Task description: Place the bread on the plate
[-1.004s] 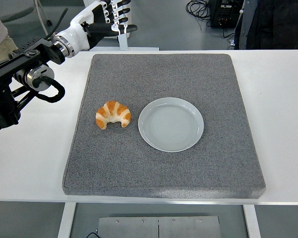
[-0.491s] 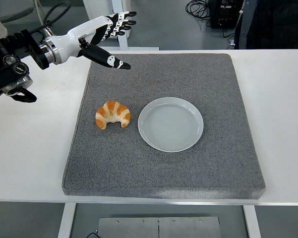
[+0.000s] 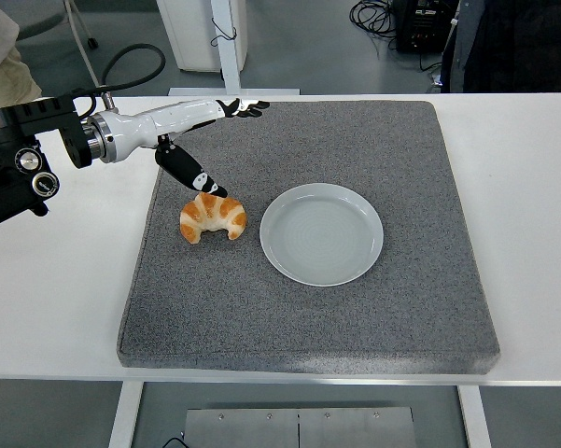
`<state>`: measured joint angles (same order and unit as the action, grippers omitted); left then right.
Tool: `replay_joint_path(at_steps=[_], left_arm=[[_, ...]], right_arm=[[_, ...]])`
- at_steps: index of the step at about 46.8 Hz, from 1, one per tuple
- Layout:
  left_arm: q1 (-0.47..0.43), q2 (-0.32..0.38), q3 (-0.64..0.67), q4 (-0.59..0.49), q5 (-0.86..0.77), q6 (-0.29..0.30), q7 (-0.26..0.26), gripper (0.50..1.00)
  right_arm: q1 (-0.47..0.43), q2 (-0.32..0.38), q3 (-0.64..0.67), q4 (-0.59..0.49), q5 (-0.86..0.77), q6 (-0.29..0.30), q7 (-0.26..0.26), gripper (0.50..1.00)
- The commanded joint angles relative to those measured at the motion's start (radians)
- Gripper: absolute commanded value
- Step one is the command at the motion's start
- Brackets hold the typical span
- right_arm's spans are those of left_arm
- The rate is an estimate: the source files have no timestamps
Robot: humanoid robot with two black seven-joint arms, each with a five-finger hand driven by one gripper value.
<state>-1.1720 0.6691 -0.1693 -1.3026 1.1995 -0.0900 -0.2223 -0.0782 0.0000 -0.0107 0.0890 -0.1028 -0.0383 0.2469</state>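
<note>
A golden croissant (image 3: 213, 217) lies on the grey foam mat (image 3: 308, 308), just left of an empty pale round plate (image 3: 321, 233). My left hand (image 3: 210, 140) reaches in from the left, open, with its fingers (image 3: 243, 108) stretched out over the mat's far left part. Its thumb (image 3: 191, 171) points down and ends just above the croissant's top edge. The hand holds nothing. The right arm is out of view.
The mat covers most of the white table (image 3: 65, 280). A person's sleeve (image 3: 0, 47) shows at the top left, another person (image 3: 504, 42) at the top right. Cables (image 3: 373, 14) lie on the floor behind the table.
My left arm has swung down and forward from the far left corner. The open hand now hangs low over the mat, its thumb close above the croissant. Croissant and plate have not moved.
</note>
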Motion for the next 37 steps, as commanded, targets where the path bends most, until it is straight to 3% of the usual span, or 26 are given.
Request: replay_joint_path(at_steps=[1,19,37], left_arm=[[0.002,0.006,0.022,0.0,0.051,0.015,0.0,1.0],[0.041,-0.005,0.059,0.017,0.172,0.067,-0.002,0.996],[0.107,-0.083,0.063,0.085,0.279,0.118,-0.005,0.993]], right_arm=[[0.0,0.0,0.0,0.0,0.0,0.0,0.0,1.0],[0.0,0.0,0.0,0.0,0.0,0.0,0.0,1.0],[0.0,0.0,0.0,0.0,0.0,0.0,0.0,1.0]])
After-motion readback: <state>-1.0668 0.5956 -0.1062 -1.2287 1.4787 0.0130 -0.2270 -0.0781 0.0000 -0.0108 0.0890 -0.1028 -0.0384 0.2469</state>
